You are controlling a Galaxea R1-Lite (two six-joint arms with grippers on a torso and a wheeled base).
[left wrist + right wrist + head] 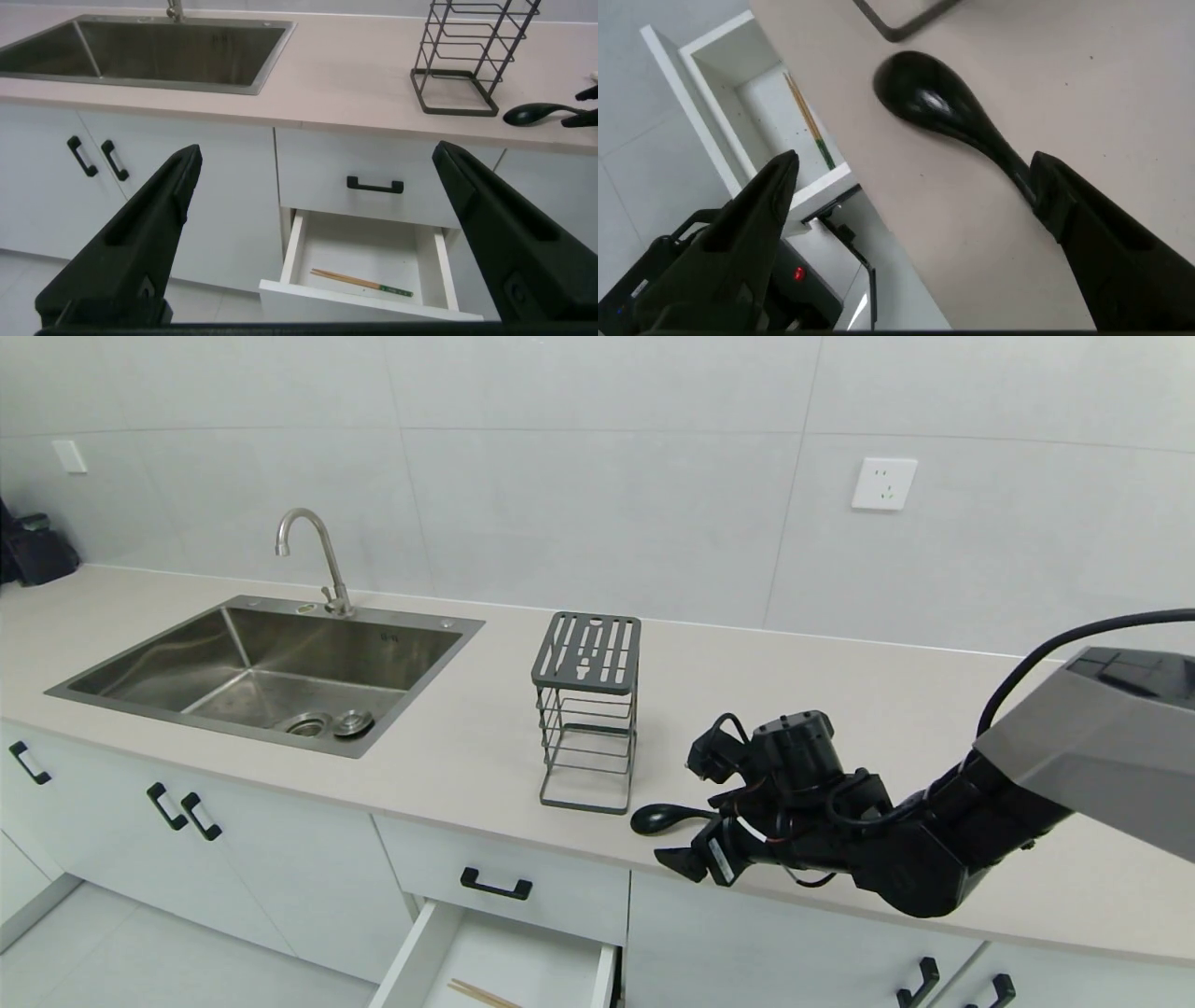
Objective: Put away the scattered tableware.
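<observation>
Black spoon (929, 98) (light, stiff, glossy, so probably slippery) lies mid-frame on the surface (1120, 75); the right gripper (915, 166) has its jaws spread wide. Best pinched at the slim handle.

Right arm (934, 845) is stretched out low, with the right gripper (913, 168) spread wide. Left gripper (318, 154) is gaping too (aimed forward and a bit down).

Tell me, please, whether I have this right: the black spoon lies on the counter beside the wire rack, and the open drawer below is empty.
Not quite: the open drawer is not empty; a pair of chopsticks lies in it, as the left wrist view shows. The black spoon does lie on the counter beside the wire rack.
</observation>
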